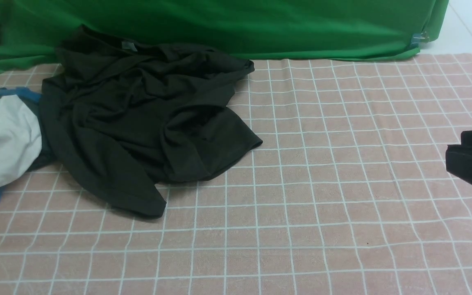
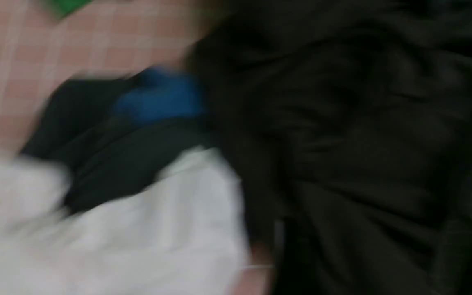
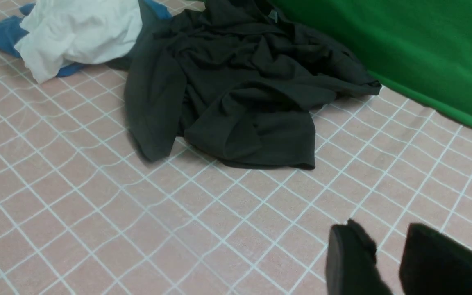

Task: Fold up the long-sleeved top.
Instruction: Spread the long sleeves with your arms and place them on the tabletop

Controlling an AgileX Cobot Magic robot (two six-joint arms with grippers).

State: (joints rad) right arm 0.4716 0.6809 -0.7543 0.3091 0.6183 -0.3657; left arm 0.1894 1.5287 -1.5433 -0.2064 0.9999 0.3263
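On the far-left part of the pink checked cloth [image 1: 342, 184], against the green backdrop [image 1: 260, 24], the long-sleeved top [image 1: 137, 119] lies crumpled, just beside a white garment [image 1: 2, 139] and a dark grey garment with blue parts [image 1: 14, 93]. Well apart on the right, the right gripper [image 3: 385, 262] hangs with its 2 fingers [image 3: 350, 262] parted, nothing between them. The left gripper shows as a blur at the top-left edge of the front view — its fingers' state I cannot tell.

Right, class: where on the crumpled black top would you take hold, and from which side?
Probably the sleeve-like end of the black top: it lies flat, sticking out of the heap onto the checked cloth. Come from above on the near side; the white garment crowds the left.
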